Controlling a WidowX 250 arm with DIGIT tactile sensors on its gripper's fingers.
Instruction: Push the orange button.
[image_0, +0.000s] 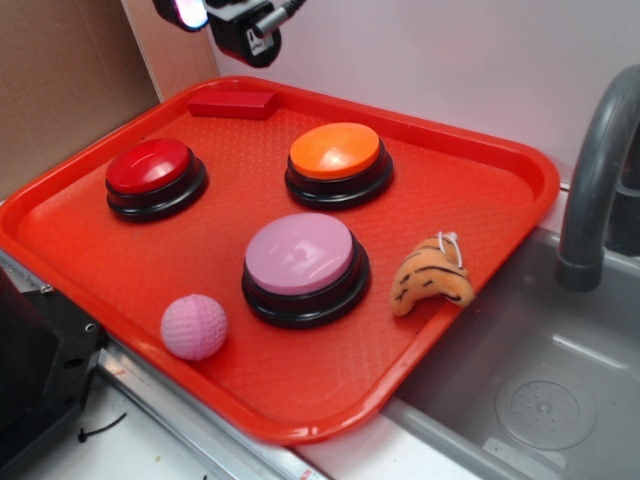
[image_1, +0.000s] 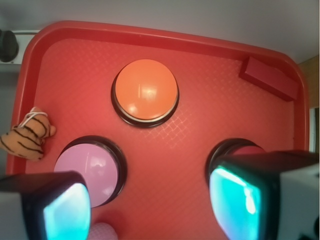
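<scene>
The gripper (image_1: 150, 210) hangs high over the tray (image_0: 500, 160), fingers (image_1: 60, 207) spread wide and empty. The orange button (image_0: 335, 150) sits toward the tray's back, clear of the red button (image_0: 150, 166) and pink button (image_0: 300, 253).

Apart from the printed mark on the gripper's white label, I find nothing to read in either view: no words, numbers, brand marks or signs. The orange button (image_0: 335, 150) has a plain glossy cap, and so do the red button (image_0: 150, 165) and the pink button (image_0: 300, 253). The red tray (image_0: 500, 190) shows only its moulded diamond texture, and the small red block (image_0: 233, 102) at its 12 o'clock edge is blank.
</scene>
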